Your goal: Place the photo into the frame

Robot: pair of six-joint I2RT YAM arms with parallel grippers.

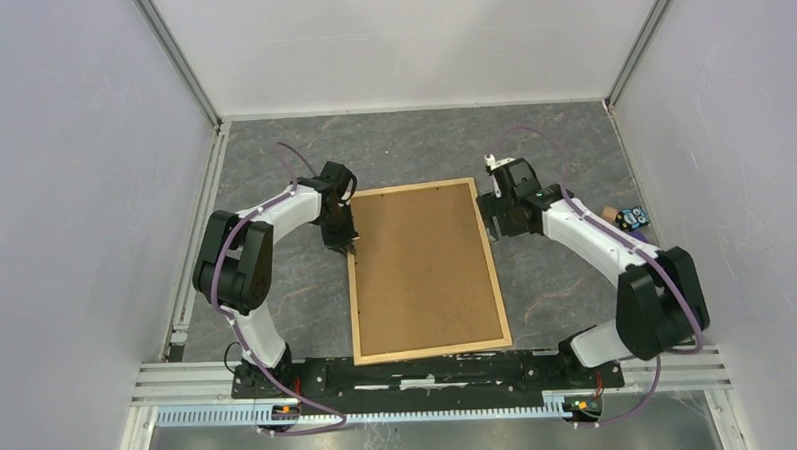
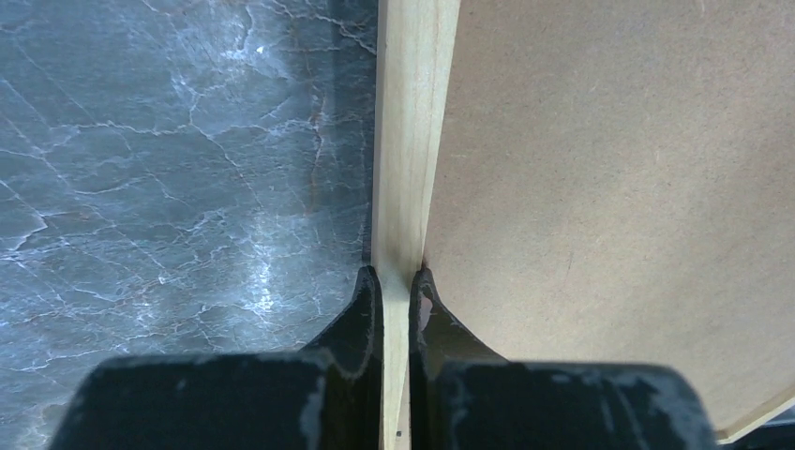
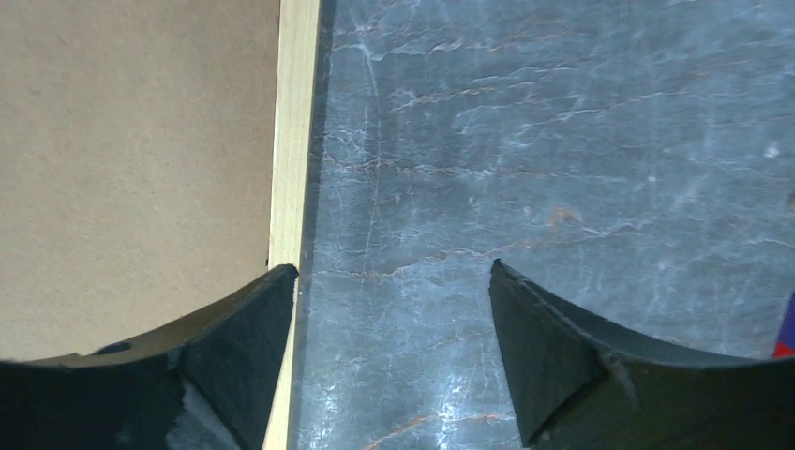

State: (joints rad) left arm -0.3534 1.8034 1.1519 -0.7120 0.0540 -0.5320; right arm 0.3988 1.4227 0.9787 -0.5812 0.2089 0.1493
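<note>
You have the frame [image 1: 434, 349] lying flat in the middle of the table [image 1: 422, 149], its long sides running from the arms' bases toward the far wall and its near short side close to the base rail. A plain brown board [image 1: 424, 269] fills the whole opening inside the light wood strips, so the photo does not show in any view. Your left gripper [image 1: 351, 245] sits on the frame's left long strip, a little toward the far end. In the left wrist view the frame [image 2: 408, 141] passes straight between the two black fingers of the left gripper [image 2: 397, 277], which are pinched together on it, one on the outer side over the table [image 2: 169, 169] and one on the inner side at the edge of the brown board [image 2: 609, 187]. Your right gripper [image 1: 491, 217] is at the right long strip, near its far end. In the right wrist view the right gripper [image 3: 394, 272] has its fingers spread wide and holds nothing. One fingertip reaches the outer edge of the frame [image 3: 295, 122], beside the brown board [image 3: 131, 159]. You cannot tell whether it touches the wood. The other finger hangs over the bare table [image 3: 562, 141]. Well to the right, by the side wall, lies a small blue and tan object [image 1: 629, 217].
</note>
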